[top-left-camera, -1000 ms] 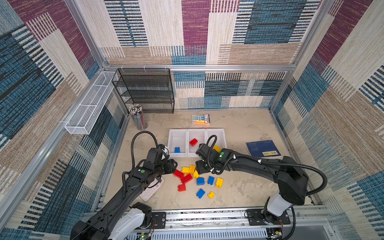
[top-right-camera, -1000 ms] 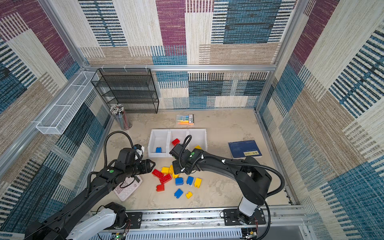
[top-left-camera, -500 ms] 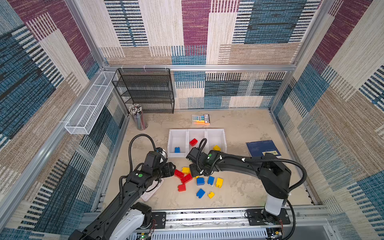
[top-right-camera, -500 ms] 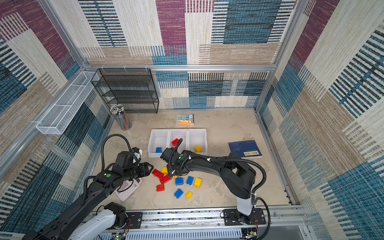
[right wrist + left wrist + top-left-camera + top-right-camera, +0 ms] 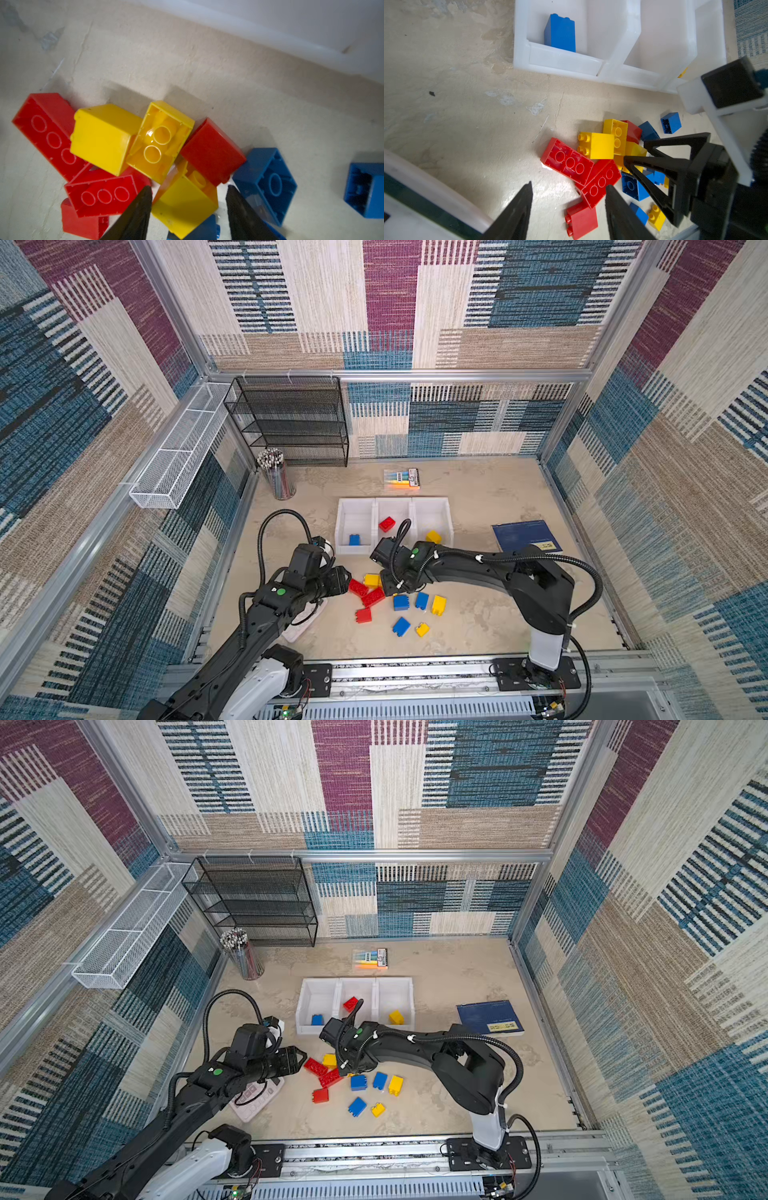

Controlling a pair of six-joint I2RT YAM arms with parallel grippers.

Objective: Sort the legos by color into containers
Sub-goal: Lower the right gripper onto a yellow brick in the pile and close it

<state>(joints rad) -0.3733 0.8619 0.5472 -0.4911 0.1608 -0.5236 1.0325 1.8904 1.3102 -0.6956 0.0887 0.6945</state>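
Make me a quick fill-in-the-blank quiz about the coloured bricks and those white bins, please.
The brick in the left bin is ___.
The brick in the middle bin is ___.
The right gripper straddles a ___ brick.
Missing words: blue, red, yellow.

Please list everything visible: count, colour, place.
bins: 3, white, centre
blue lego: 1, blue, left bin
red lego: 1, red, middle bin
yellow lego: 1, yellow, right bin
loose legos: over ten, red, blue, yellow, before bins
highlighters: 1 pack, mixed, behind bins
book: 1, blue, right of bins
rack: 1, black, back wall
wire tray: 1, white, left wall
pencil cup: 1, clear, beside rack
calculator: 1, white, front left
left gripper: black, open, beside red legos
right gripper: black, open, astride a loose yellow
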